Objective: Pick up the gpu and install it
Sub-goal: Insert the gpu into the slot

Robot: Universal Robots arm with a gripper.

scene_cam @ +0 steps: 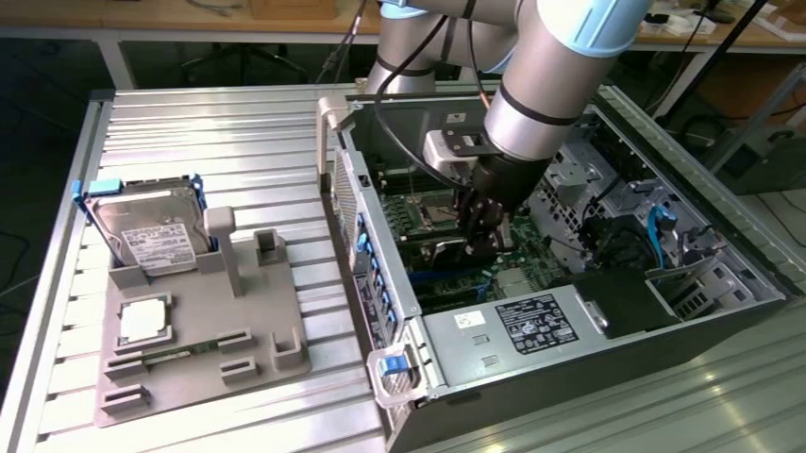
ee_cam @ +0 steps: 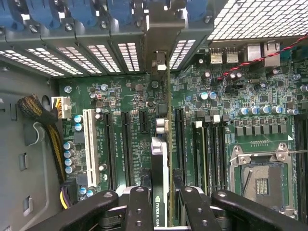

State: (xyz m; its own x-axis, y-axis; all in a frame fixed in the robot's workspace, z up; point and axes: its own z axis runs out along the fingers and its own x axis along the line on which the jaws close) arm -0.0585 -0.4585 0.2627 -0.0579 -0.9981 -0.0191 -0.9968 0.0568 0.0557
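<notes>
My black two-finger gripper (ee_cam: 162, 204) is clamped on the thin dark flat gpu card (ee_cam: 160, 159), held on edge over the middle of the green circuit board (ee_cam: 120, 96), so I think I'm fitting it in, which needs it kept straight.

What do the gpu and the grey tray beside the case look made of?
The gpu is probably circuit board, seen as a thin edge, with a dull grey metal bracket at its end. The tray looks like matte grey plastic, perhaps printed, judging by its even colour and blocky slots.
</notes>
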